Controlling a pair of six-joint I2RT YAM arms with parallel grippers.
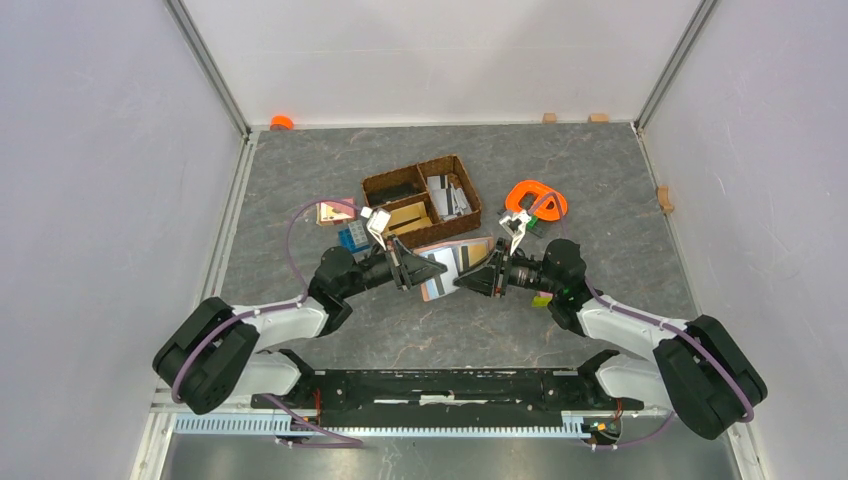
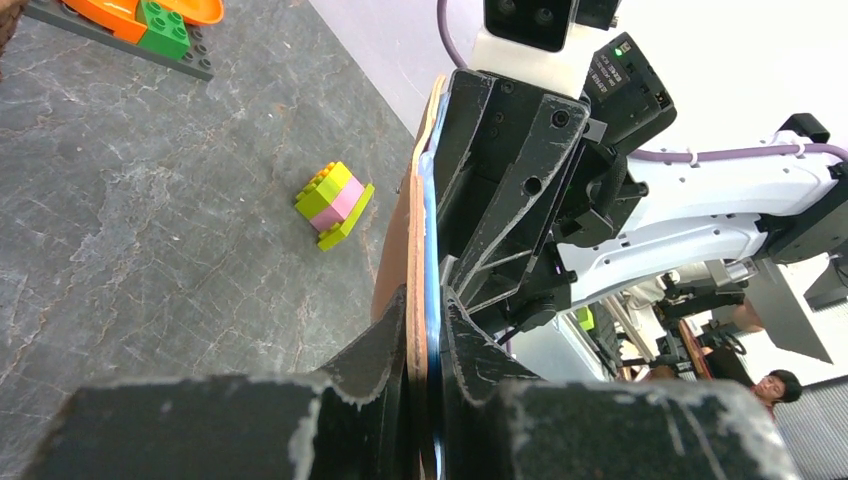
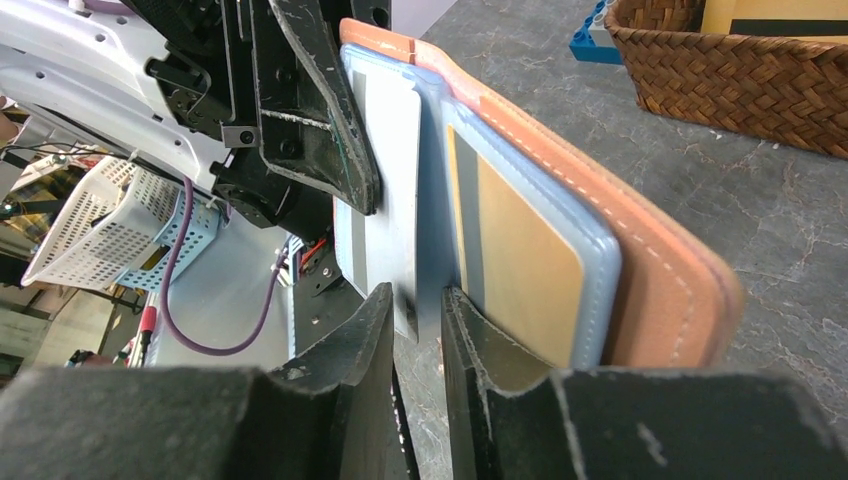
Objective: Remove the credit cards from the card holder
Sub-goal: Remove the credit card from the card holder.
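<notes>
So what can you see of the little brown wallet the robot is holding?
The card holder is a tan-brown, leather-looking wallet with pale stitching along its edge. It is open and held up off the table in the left hand. Inside are pale blue clear sleeves: one shows a grey-white card, another a gold card. The left hand clamps one end, and the right hand is closing on the sleeve with the grey-white card.
</notes>
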